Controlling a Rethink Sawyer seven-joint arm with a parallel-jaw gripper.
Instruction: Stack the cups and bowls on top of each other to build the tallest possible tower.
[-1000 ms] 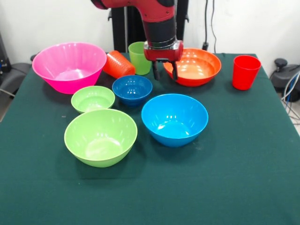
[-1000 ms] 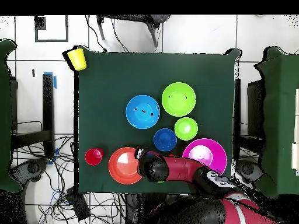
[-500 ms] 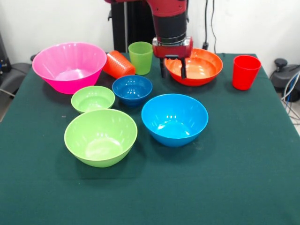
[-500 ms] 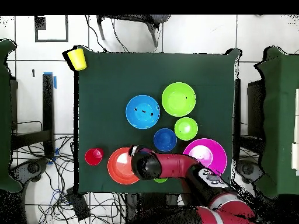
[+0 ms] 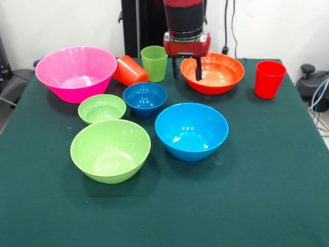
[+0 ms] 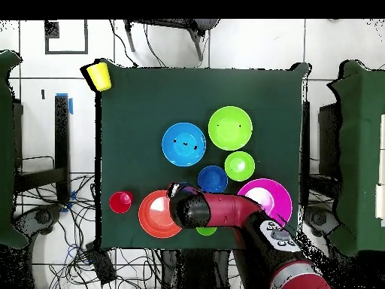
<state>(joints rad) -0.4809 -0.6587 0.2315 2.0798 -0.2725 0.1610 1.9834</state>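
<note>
We logged gripper empty, fingers spread moderately, hovering at rim of wide orange bowl near table's far edge, robot side. Bowl centre lay just camera-right of fingers. Wide bowl already held a smaller orange one; we judged this bowl next pick, as base.

From my feed, a dark green table cloth covers the table below the gripper. Behind it I see a plain white wall and a black column just to its left. Overhead, white floor tiles ring the table, with tangled black cables off to one side.
</note>
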